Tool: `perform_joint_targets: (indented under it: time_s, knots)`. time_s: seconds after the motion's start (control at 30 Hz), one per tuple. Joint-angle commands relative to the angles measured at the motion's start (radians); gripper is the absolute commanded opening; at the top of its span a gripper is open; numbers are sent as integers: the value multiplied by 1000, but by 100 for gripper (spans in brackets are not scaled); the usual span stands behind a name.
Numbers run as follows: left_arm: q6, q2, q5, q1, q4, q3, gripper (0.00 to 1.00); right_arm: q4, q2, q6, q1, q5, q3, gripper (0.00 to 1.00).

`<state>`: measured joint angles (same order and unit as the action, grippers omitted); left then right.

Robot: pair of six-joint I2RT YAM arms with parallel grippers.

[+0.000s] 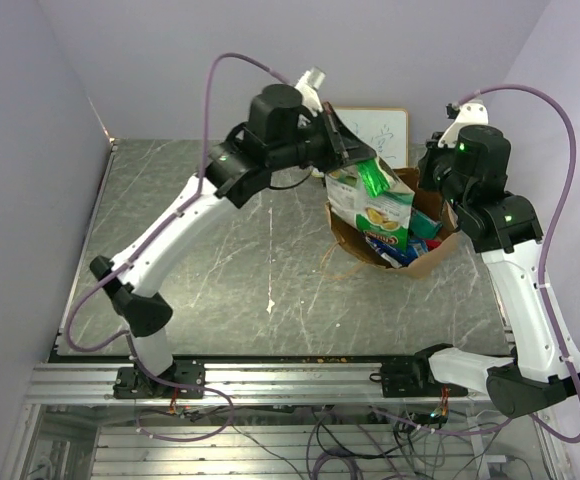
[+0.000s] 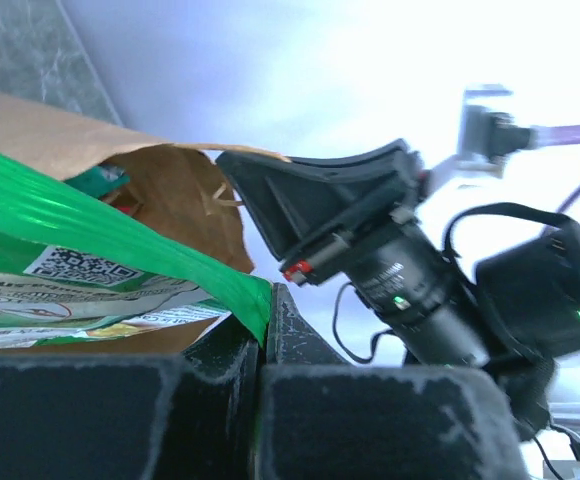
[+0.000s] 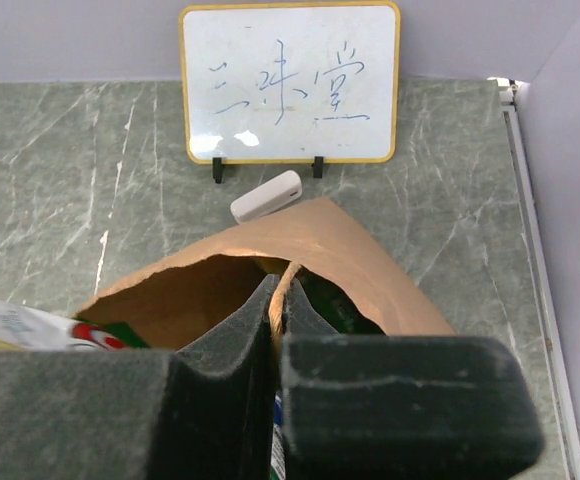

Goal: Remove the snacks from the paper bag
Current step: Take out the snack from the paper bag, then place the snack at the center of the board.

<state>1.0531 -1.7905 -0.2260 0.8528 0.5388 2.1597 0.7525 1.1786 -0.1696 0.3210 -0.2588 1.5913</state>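
left claw [image 2: 266, 325] grasps the chip bag [image 2: 90, 225]; you lift straight up while right claw [image 3: 278, 295] pinches the paper bag [image 3: 355, 255].

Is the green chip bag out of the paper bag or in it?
Partly out. The left gripper pinches the green chip bag by its top above the paper bag, but its lower end sits inside the mouth.

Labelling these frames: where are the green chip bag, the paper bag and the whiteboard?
green chip bag [image 1: 375, 208], top external view, printed front
paper bag [image 3: 355, 262], right wrist view, outer brown wall
whiteboard [image 3: 290, 85], right wrist view, white face
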Motion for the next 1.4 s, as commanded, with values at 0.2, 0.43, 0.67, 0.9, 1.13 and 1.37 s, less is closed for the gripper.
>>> perform_joint_targets:
  time_s: [0.2, 0.43, 0.67, 0.9, 1.13, 1.37]
  knots:
    - [-185, 283, 100, -117, -58, 15, 7, -48, -23, 7, 4, -31, 53, 0]
    - [-237, 324, 317, -229, 187, 144, 7, -41, -26, -11, 4, -2, 42, 0]
    - [-108, 322, 315, -461, 323, -3, 7, -34, -27, -12, 4, 7, 43, 0]
    - [-74, 291, 152, -644, 104, -308, 7, -33, -36, -27, 3, -3, 34, 0]
    - [11, 90, 44, -755, -100, -356, 7, -28, -39, -49, 4, -24, 8, 0]
    - [87, -174, -43, -771, -224, -179, 7, -25, -43, -53, 4, -38, -9, 0]
